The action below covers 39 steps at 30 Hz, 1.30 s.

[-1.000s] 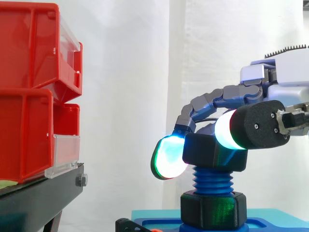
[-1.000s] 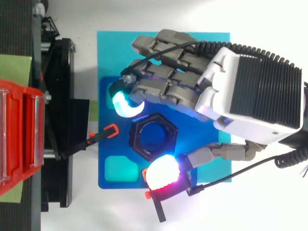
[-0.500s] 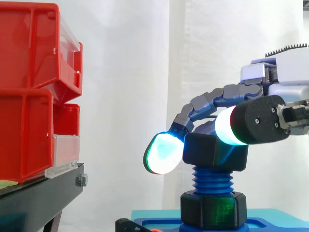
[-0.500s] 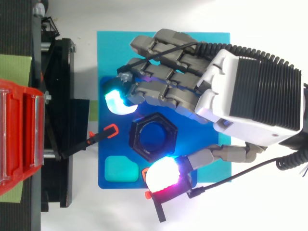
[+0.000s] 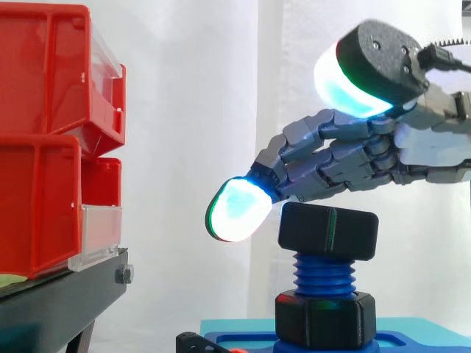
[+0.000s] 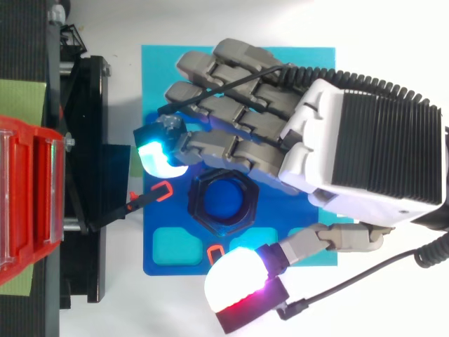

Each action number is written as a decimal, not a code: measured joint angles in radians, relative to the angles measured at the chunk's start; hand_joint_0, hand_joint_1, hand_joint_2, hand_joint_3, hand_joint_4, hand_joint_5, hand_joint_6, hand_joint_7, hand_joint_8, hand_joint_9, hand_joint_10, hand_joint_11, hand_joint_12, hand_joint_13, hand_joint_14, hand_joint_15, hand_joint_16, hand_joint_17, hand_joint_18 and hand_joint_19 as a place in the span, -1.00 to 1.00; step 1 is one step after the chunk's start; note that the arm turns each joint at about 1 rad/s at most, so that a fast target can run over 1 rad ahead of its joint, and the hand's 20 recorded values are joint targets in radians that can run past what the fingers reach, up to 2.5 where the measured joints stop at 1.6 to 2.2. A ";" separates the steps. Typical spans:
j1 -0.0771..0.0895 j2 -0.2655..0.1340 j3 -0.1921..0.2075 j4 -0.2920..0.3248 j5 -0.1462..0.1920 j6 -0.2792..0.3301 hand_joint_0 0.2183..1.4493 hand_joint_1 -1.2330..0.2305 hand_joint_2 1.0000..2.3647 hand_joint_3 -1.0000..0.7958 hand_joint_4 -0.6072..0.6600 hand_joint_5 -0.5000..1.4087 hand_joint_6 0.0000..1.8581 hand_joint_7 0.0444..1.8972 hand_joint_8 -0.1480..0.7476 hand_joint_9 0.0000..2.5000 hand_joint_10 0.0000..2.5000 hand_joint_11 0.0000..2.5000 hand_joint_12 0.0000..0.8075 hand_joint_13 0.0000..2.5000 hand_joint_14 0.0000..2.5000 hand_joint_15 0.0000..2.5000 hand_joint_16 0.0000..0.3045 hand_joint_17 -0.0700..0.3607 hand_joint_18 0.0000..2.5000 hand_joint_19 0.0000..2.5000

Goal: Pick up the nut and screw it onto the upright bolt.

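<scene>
Your hand [image 5: 346, 158] has let go and lifted, open and empty, so the nut [image 5: 328, 231] sits alone on the blue bolt [image 5: 324, 273], maybe needing another twist

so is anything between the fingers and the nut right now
Nothing visible. The hand hovers open above the nut, which sits on the top threads of the bolt, with only bare air between the fingers and it.

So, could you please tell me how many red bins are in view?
2, stacked on the black stand: upper bin, lower bin under it. Others may be hidden.
</scene>
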 measured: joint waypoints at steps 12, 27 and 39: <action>0.001 -0.001 0.026 -0.057 -0.004 -0.002 -0.70 0.66 -1.00 -0.44 0.25 -0.70 -0.46 -0.44 -0.07 -0.75 -1.00 -1.00 0.00 -0.91 -1.00 -1.00 -0.53 0.07 -1.00 -0.90; 0.014 -0.001 0.026 0.027 -0.039 0.000 -0.66 0.54 -1.00 -0.44 0.25 -0.66 -0.46 -0.27 -0.07 -0.70 -1.00 -1.00 -0.03 -0.89 -1.00 -1.00 -0.56 0.03 -0.99 -0.90; 0.005 -0.002 0.025 -0.016 -0.054 0.005 -0.66 0.49 -1.00 -0.44 0.28 -0.64 -0.46 -0.22 -0.06 -0.67 -1.00 -1.00 -0.03 -0.87 -1.00 -1.00 -0.56 0.02 -0.97 -0.90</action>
